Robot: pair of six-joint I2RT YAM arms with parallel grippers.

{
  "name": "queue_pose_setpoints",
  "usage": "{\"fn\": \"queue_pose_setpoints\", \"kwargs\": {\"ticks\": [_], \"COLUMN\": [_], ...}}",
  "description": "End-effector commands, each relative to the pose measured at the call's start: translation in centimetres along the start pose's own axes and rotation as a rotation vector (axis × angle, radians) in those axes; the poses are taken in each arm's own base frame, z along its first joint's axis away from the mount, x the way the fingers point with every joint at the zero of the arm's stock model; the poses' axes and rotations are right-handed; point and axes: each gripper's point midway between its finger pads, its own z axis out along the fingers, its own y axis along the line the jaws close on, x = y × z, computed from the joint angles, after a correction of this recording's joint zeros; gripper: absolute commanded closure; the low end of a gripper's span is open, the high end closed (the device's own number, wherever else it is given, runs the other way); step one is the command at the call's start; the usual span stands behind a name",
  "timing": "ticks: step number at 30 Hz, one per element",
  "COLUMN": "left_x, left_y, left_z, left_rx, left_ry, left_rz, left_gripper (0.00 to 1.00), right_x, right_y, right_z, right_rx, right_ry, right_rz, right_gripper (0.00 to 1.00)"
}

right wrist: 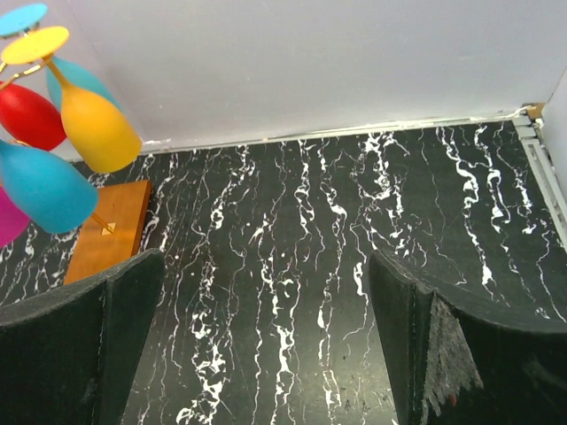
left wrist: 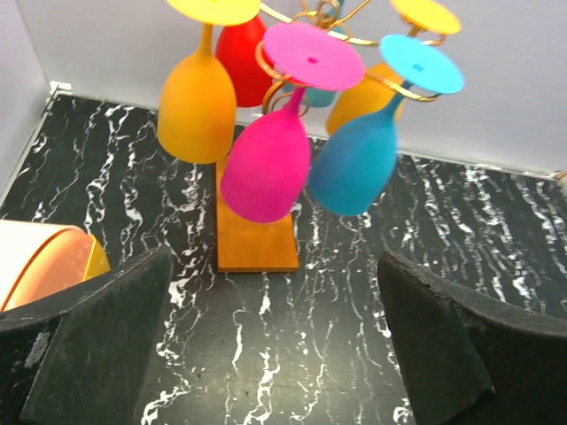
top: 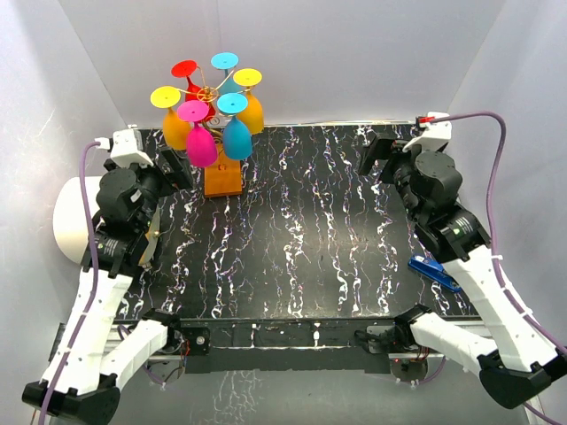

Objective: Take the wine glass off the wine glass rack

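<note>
The wine glass rack [top: 209,91], gold wire on an orange-brown wooden base [top: 222,180], stands at the table's back left. Several coloured wine glasses hang from it upside down: pink [top: 200,144], blue [top: 236,137], two yellow, red and light blue. In the left wrist view the pink glass [left wrist: 266,168] and the blue glass [left wrist: 354,168] hang nearest, above the base [left wrist: 257,241]. My left gripper [left wrist: 275,354] is open and empty, just short of the base; in the top view it [top: 174,166] is left of the rack. My right gripper [right wrist: 266,345] is open and empty at the back right [top: 376,158].
A white cylinder [top: 71,217] stands off the table's left edge beside the left arm. A blue object [top: 434,271] lies near the right edge under the right arm. White walls close in the back and sides. The table [top: 301,230] is black marble-patterned.
</note>
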Motion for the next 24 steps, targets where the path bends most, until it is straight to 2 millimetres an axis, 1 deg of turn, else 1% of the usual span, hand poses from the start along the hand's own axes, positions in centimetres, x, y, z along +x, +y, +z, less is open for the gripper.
{"fn": "queue_pose_setpoints", "kwargs": {"ticks": [1,6,11,14,17,20,24], "left_x": [-1.3,-1.0,-1.6,-2.0,-2.6,-3.2,-3.6], "left_y": [0.5,0.7,0.5,0.2,0.0,-0.6,-1.3], "left_z": [1.4,2.8,3.1,2.7,2.0,1.1,0.1], "left_rx": [0.003,0.018,0.037,0.047,0.054,0.075,0.094], "left_ry": [-0.071,-0.058,-0.054,-0.032,-0.01,0.022,0.074], "left_rz": [0.02,0.039,0.039,0.033,0.025,0.021,-0.034], "left_gripper": [0.01,0.01,0.01,0.01,0.01,0.01,0.01], "right_x": [-0.7,0.4,0.8,1.2,1.6,2.0,2.9], "right_y": [1.2,1.7,2.2,2.4,3.1,3.9,5.5], "right_z": [1.3,2.8,3.5,3.6,3.6,3.5,3.3], "right_rx": [-0.062,-0.087,-0.117,-0.138,-0.175,-0.225,-0.318], "right_ry": [-0.02,0.016,0.015,0.016,0.015,0.006,0.016], "right_rz": [0.036,0.047,0.064,0.074,0.109,0.155,0.203], "right_gripper": [0.02,0.02,0.02,0.02,0.02,0.02,0.02]}}
